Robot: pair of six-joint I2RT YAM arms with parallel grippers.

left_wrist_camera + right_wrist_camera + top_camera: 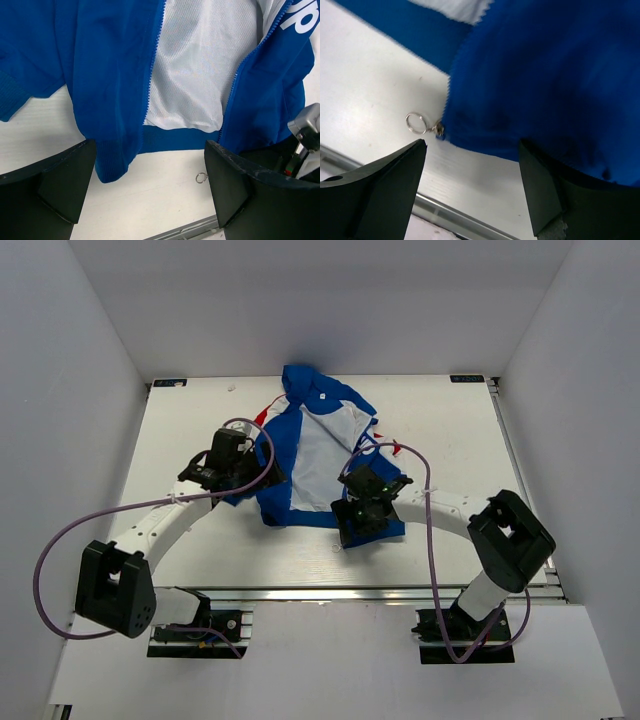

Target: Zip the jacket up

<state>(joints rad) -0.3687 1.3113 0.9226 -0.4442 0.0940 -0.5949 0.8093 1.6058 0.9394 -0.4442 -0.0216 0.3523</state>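
left pincer: spread wide, holding nothing, hovering over the near hem by the left front.
right pincer: also spread wide and empty, just above the near corner of the right front.
pull ring: lies flat on the tabletop just left of that corner, hung from the slider at the bottom of the right zipper edge.
jacket: in the middle of the tabletop, spread open, collar far and hem near; the white lining shows between the fronts.
left zipper edge: well apart from the right one; its bottom end seems lost in a sagging fold, cannot tell exactly.
risk, missed ring: the ring is thin and flat, so closing fingers could slide over it or pinch cloth instead.
risk, dragging: nothing pins the cloth, so a pull on one front would likely haul the whole jacket across the smooth tabletop.
risk, failed start: with the bottom ends apart, running the slider up before the left end is seated would close nothing.
risk, snag: loose lining beside the teeth could catch in the slider.
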